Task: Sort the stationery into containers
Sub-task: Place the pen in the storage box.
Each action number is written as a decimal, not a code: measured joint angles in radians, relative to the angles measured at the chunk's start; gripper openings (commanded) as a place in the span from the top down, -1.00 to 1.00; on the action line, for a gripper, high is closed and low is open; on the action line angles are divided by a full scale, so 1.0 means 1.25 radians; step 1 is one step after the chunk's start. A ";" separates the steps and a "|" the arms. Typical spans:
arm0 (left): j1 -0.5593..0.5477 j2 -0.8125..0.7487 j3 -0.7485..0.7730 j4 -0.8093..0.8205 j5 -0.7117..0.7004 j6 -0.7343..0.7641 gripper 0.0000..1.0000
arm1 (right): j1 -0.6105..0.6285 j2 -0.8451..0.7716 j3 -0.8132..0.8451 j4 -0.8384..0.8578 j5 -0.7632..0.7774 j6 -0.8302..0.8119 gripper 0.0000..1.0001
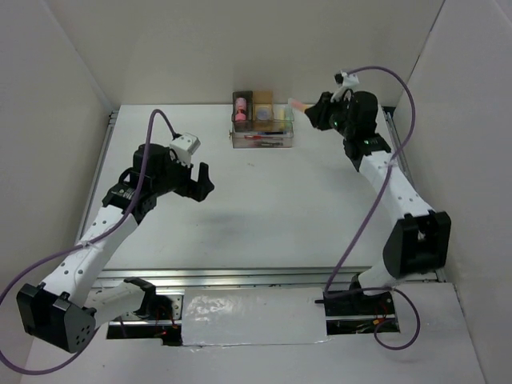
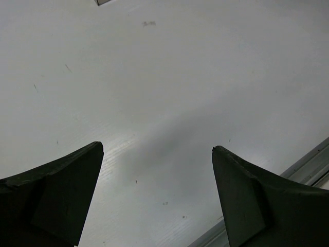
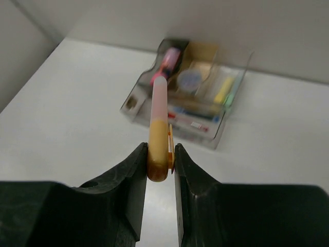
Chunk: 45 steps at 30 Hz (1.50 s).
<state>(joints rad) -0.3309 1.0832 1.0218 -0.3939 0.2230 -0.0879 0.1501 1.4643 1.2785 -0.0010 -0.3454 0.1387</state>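
An orange marker with a long pale cap is pinched at its orange tail by the right fingers. It sticks out straight ahead of the fingertips, in the air above the white counter. A small clip seems to lie against the right-hand finger.

It is probably light, stiff, smooth plastic. The round barrel could roll or swivel in so short a hold at the very end. A pinch nearer the middle would likely be steadier, though this hold leaves the length free to slide into a box.

Ahead of the fingers, past the marker's tip, sit the containers, a cluster of small boxes with a low clear tray in front. They are blurred. A pink item, a round purple one, yellow and green markers and some pens can just be made out inside. How much room is left cannot be told.

In the top view the right fingers point left from the wrist. The pale cap and some of the orange part show, just right of the containers.

The left fingers are spread wide with nothing between them, over bare counter, well apart from the containers.
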 measured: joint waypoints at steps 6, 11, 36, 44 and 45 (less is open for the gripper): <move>0.027 0.015 -0.020 0.003 0.012 0.004 -0.99 | 0.011 0.277 0.216 0.155 0.164 0.004 1.00; 0.041 0.059 -0.019 0.017 -0.023 0.007 -0.99 | 0.026 0.486 0.378 0.198 0.229 0.004 1.00; 0.145 0.247 -0.010 0.088 0.056 -0.017 -0.99 | 0.052 0.859 0.719 0.174 0.243 0.017 0.30; 0.143 0.248 0.017 0.075 0.051 -0.018 -0.99 | 0.053 0.857 0.720 0.150 0.209 0.020 -0.63; 0.143 0.248 0.025 0.071 0.050 -0.018 -0.99 | 0.053 0.853 0.718 0.142 0.203 0.023 -0.65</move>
<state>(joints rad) -0.1528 1.3930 1.0527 -0.3050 0.2855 -0.1104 0.2169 2.5309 2.1757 0.1764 -0.0914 0.1680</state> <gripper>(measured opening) 0.993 0.806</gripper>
